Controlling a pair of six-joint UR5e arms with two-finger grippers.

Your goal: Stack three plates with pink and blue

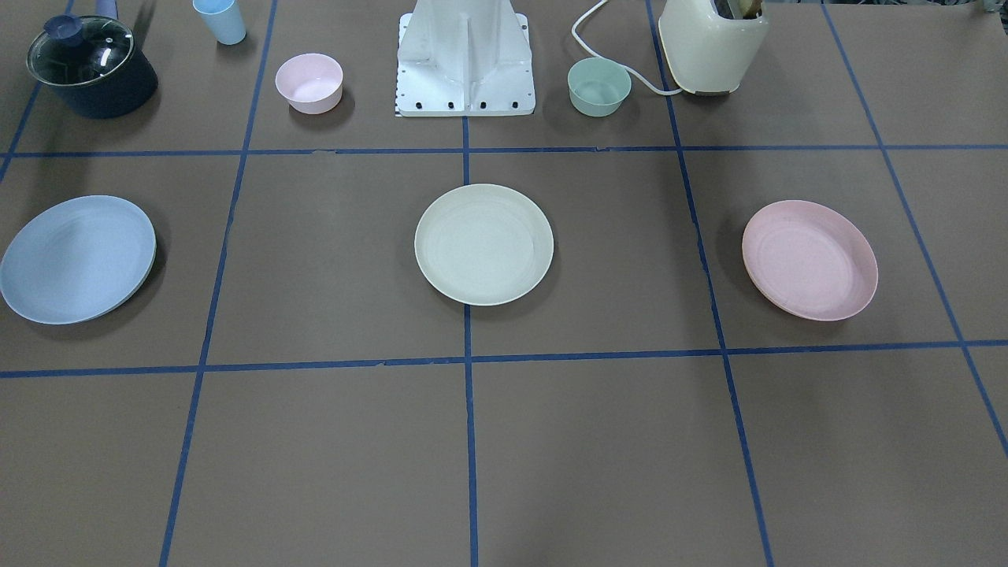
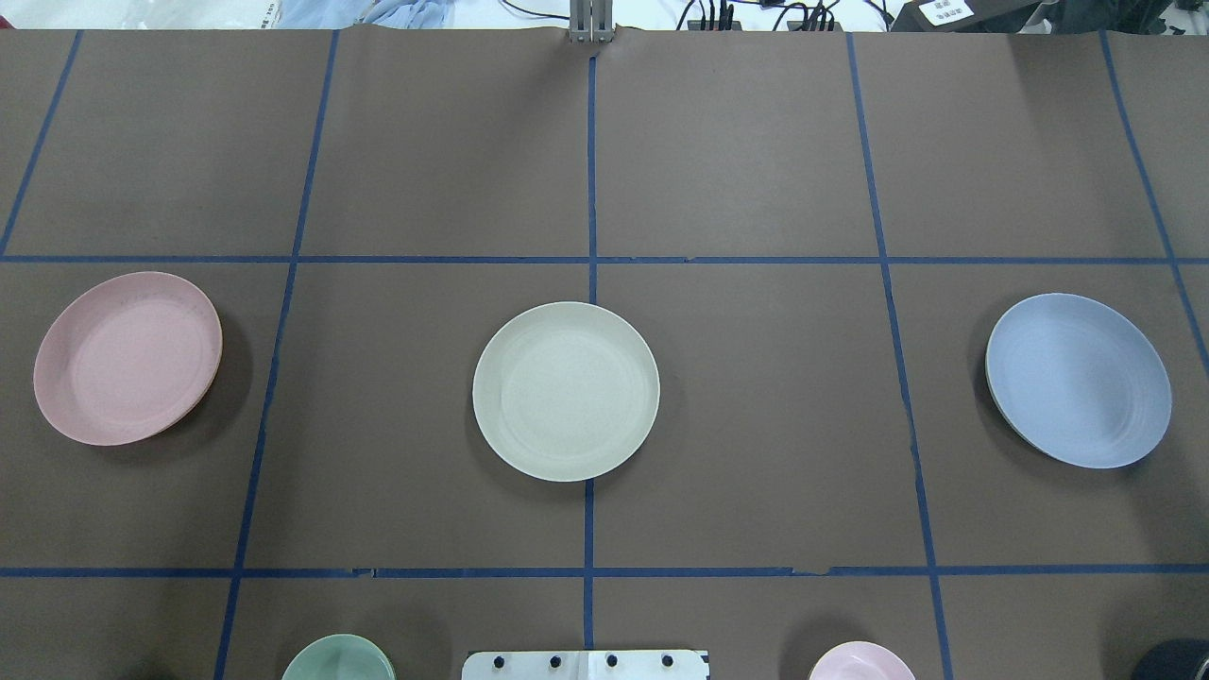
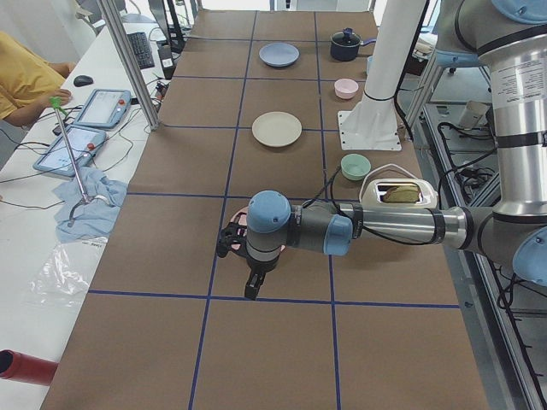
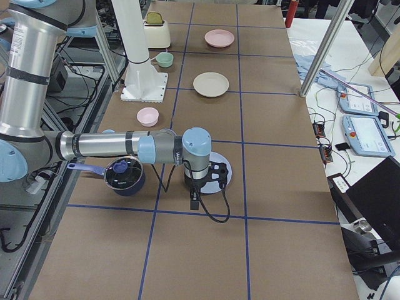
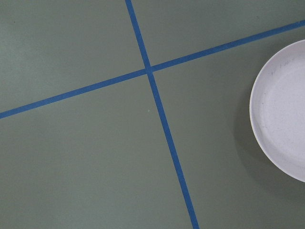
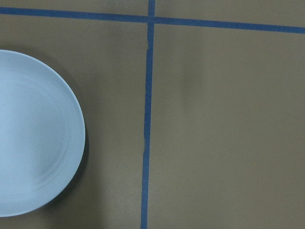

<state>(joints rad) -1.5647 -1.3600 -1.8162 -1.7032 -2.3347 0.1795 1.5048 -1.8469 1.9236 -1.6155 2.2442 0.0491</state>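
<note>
Hanging above the table, the left tool is shown only in a side view, and it is wide open. The pink plate is found just below it, partly hidden by it in that view, and lies flat on the table. The right tool is likewise shown only from the side, and it is wide open too; the blue plate lies flat just beneath it. The cream-white plate rests between the two tools, well apart from both. All three plates lie singly on the table, so none is held by either tool.
</note>
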